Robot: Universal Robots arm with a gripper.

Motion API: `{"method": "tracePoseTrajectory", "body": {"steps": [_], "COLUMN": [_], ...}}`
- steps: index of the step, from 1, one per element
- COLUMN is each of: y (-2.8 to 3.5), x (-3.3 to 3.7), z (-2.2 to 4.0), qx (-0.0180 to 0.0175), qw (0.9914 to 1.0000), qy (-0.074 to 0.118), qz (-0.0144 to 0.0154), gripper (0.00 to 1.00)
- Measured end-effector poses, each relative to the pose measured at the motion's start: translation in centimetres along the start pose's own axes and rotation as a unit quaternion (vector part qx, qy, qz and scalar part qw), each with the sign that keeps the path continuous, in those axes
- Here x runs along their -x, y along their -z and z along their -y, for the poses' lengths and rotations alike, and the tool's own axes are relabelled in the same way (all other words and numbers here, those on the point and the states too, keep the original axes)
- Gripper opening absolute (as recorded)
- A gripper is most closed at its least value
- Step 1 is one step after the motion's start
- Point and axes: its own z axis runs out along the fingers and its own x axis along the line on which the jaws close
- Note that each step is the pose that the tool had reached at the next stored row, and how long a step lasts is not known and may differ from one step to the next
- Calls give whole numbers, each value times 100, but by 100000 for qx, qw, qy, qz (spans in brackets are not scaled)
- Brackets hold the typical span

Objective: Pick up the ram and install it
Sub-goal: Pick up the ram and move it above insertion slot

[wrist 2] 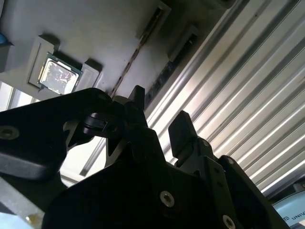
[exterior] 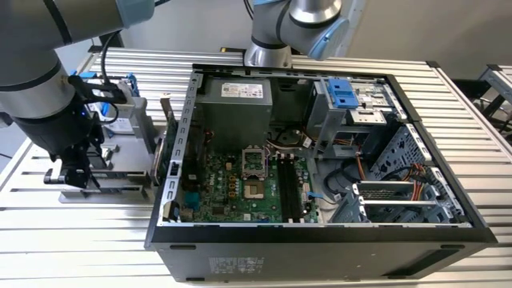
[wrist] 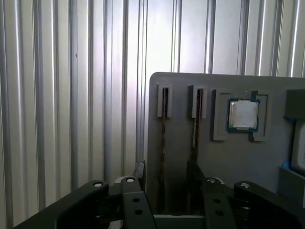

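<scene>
Two thin dark ram sticks stand on edge in slots of a grey holder (wrist: 228, 152), seen edge-on in both wrist views. One ram stick (wrist: 163, 126) (wrist 2: 138, 50) lies in line with the gap of my gripper (wrist: 167, 174) (wrist 2: 159, 117), and the other ram stick (wrist: 194, 129) (wrist 2: 167, 76) lines up with one finger. The gripper is open, its black fingers (wrist: 139, 172) spread just above the holder with nothing between them. In the exterior view the gripper (exterior: 71, 174) hangs over the holder (exterior: 120, 180) at that view's left, beside the open computer case (exterior: 320, 231). The black memory slots (exterior: 292, 192) lie on the green motherboard (exterior: 228, 192).
A processor chip (wrist: 243, 114) (wrist 2: 59, 76) sits in a recess of the holder. A drive with blue rails (exterior: 120, 90) stands behind the holder. Inside the case are a power supply (exterior: 236, 99) and drive cages (exterior: 400, 180). A second arm's base (exterior: 272, 42) stands behind the case on the ribbed metal table (exterior: 80, 240).
</scene>
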Motion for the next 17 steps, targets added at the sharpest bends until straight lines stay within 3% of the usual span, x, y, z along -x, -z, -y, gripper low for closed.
{"method": "tracePoseTrajectory", "body": {"steps": [17], "y": [-207], "x": [-5], "z": [3], "qx": [-47], "qw": [99981], "qy": [-1898], "qz": [-376], "gripper": [100]}}
